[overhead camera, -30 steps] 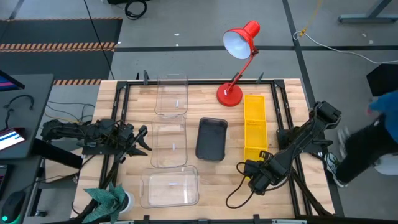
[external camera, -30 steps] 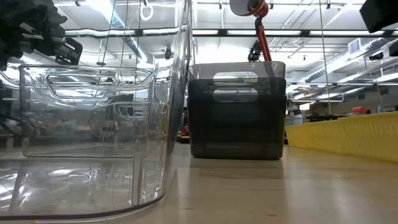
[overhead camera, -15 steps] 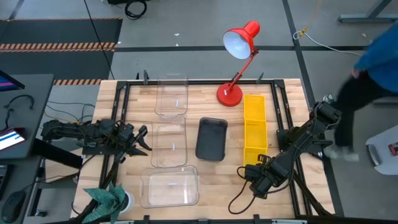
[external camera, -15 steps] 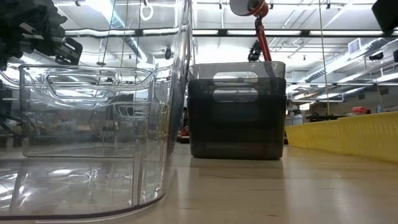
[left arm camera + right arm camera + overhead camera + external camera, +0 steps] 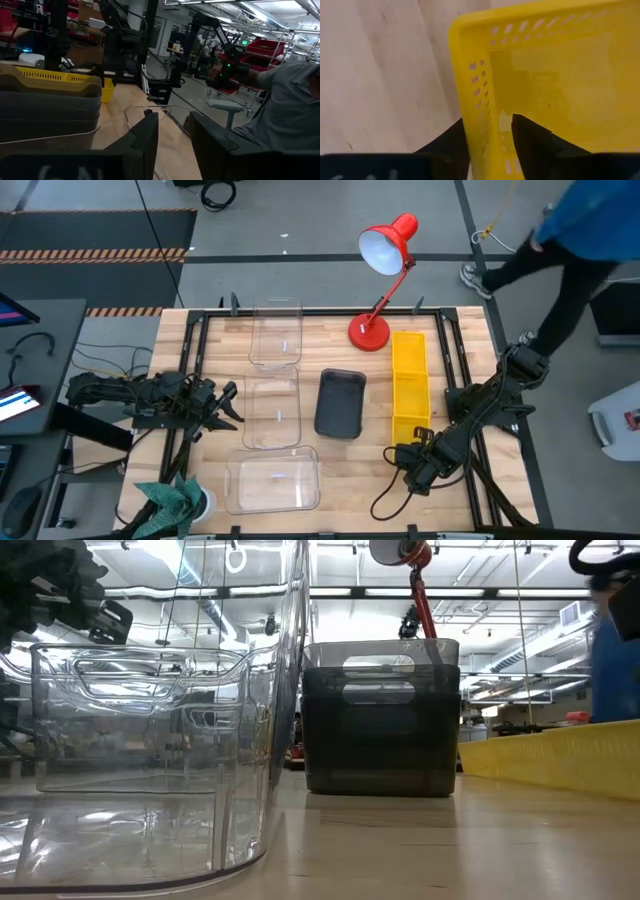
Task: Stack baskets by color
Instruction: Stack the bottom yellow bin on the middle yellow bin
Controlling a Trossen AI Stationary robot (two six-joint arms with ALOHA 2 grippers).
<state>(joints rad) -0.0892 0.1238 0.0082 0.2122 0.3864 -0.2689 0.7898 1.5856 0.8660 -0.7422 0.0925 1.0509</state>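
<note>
Three clear baskets [image 5: 272, 410] stand in a row from far to near on the table's left half. Dark grey baskets [image 5: 340, 403] sit nested in one stack at the middle. Three yellow baskets lie end to end right of them. My right gripper [image 5: 410, 455] points down at the yellow row's near end, open. One finger [image 5: 447, 145] is outside a wall [image 5: 482, 117] beside a corner and the other finger [image 5: 532, 142] is inside. My left gripper [image 5: 232, 402] waits open and empty at the table's left edge. My right gripper comes from above with its fingers on either side of the nearest yellow basket's wall [image 5: 485, 135], next to a corner. I cannot tell whether the fingers touch the wall. The basket rests flat on the table.
A red desk lamp [image 5: 385, 250] stands at the far edge, its base [image 5: 368, 332] just beside the yellow row's far end. Black rails frame the tabletop. A person in blue [image 5: 590, 230] walks past the table's far right corner. A green-leaved plant in a white pot stands at the near left.
My right gripper has sunk toward the near end of the yellow row and rolled a little. The baskets have stayed in place. The person has walked from the table's right side toward its far right corner.
</note>
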